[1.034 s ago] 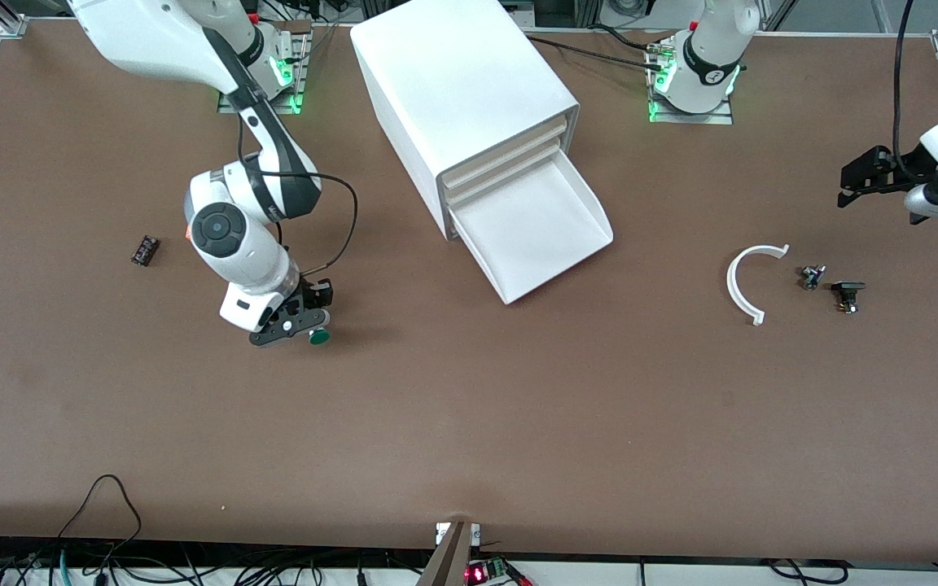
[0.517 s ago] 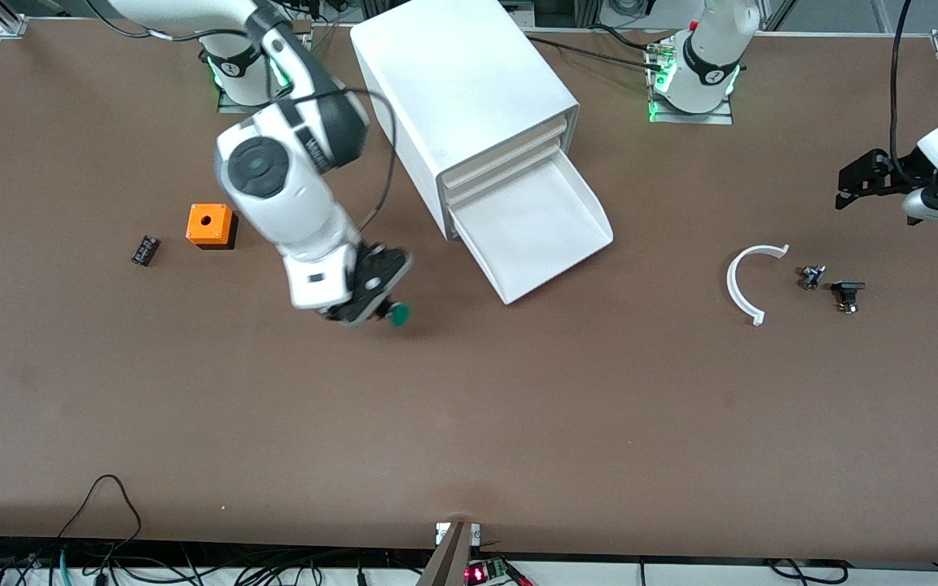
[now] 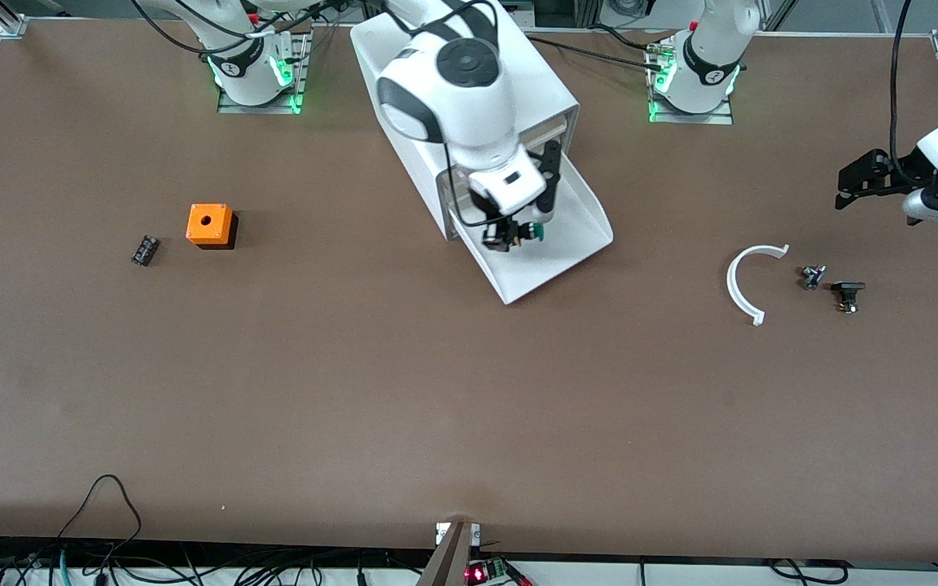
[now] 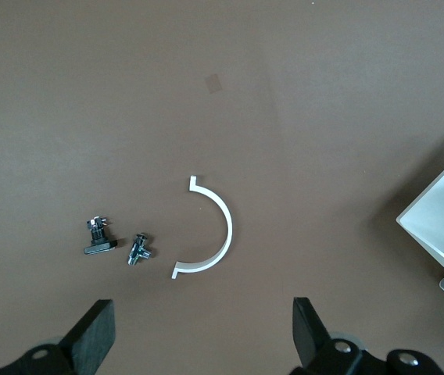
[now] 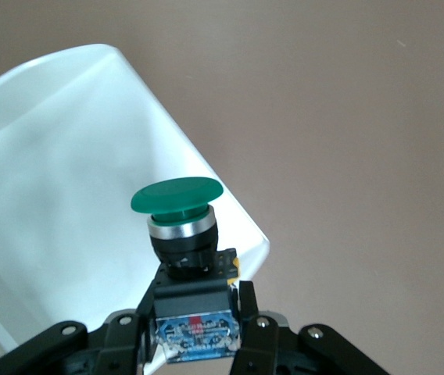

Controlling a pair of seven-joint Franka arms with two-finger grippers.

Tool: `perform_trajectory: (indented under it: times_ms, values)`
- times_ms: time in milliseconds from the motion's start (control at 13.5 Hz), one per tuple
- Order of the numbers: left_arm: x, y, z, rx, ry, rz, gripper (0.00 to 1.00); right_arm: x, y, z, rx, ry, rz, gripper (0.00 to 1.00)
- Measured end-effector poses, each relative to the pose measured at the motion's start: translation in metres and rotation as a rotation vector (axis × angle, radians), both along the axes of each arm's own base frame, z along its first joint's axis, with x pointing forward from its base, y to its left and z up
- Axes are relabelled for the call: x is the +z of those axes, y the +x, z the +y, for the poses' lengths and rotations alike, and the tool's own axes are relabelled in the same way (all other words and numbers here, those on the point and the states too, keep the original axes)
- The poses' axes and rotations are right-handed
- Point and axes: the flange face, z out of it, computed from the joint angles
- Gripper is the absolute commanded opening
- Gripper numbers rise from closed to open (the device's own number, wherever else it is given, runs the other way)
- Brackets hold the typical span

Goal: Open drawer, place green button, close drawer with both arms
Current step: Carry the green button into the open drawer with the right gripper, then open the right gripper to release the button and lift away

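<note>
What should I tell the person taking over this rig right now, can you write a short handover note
Right gripper: shut on the button, held up over the open drawer.
Left gripper: open, holding nothing, waiting in the air at the left arm's end of the table, over the white curved piece and two small black parts.
Done: lowest drawer pulled out of the cabinet; button picked up and carried over it.
Left: lower and release the button into the drawer, then push the drawer shut.
</note>
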Motion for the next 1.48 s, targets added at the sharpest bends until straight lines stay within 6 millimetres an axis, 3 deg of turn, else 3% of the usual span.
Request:
perform_trajectory:
  times_ms: [148,369,665,739,812,886,1256,1477]
  values:
    - [0.000,0.000,0.000,0.000,0.000,0.000,1.00,-0.016,-0.013,0.015,0.116,-0.034,-0.001,0.31]
    - [0.000,0.000,0.000,0.000,0.000,0.000,1.00,-0.037,-0.023,0.022,0.216,-0.106,-0.011,0.32]
    - [0.000,0.000,0.000,0.000,0.000,0.000,1.00,-0.092,-0.032,0.029,0.275,-0.192,0.007,0.32]
    - [0.000,0.000,0.000,0.001,0.000,0.001,1.00,-0.104,-0.037,0.032,0.291,-0.213,0.002,0.37]
    - [0.000,0.000,0.001,0.001,0.000,0.001,1.00,-0.112,-0.042,0.036,0.308,-0.229,-0.005,0.56]
    - [0.000,0.000,0.001,0.002,0.000,0.001,1.00,-0.117,-0.044,0.038,0.314,-0.236,-0.008,1.00]
    - [-0.001,0.000,0.001,0.003,0.000,0.001,1.00,-0.111,-0.043,0.042,0.258,-0.221,-0.021,1.00]
    - [-0.001,0.000,0.002,0.003,0.000,0.002,1.00,-0.083,-0.032,0.044,0.201,-0.182,-0.057,1.00]
